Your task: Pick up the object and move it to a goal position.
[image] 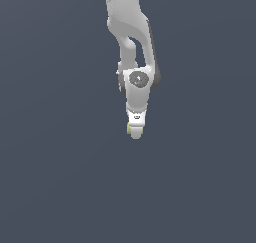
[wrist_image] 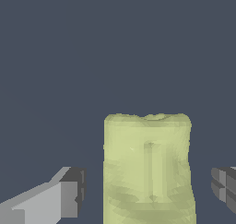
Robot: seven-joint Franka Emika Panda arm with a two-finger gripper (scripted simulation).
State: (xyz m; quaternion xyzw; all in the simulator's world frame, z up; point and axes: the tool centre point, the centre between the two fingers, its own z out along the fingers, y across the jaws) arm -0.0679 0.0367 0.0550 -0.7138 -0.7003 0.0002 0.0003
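The object [wrist_image: 146, 168] is a pale yellow-green blocky lump. In the wrist view it stands between my two fingers with a small gap on each side. My gripper [wrist_image: 147, 188] is open around it, and neither pad touches it. One finger [wrist_image: 69, 193] is on one side and the other finger [wrist_image: 225, 186] is at the frame edge. In the exterior view my white gripper [image: 135, 131] points straight down. Only a thin sliver of the object [image: 129, 129] shows at its tip on the exterior view's left. The rest is hidden behind the hand.
A plain dark grey-blue surface [image: 60, 177] fills both views. The white arm [image: 131, 32] comes down from the top of the exterior view. No other object shows.
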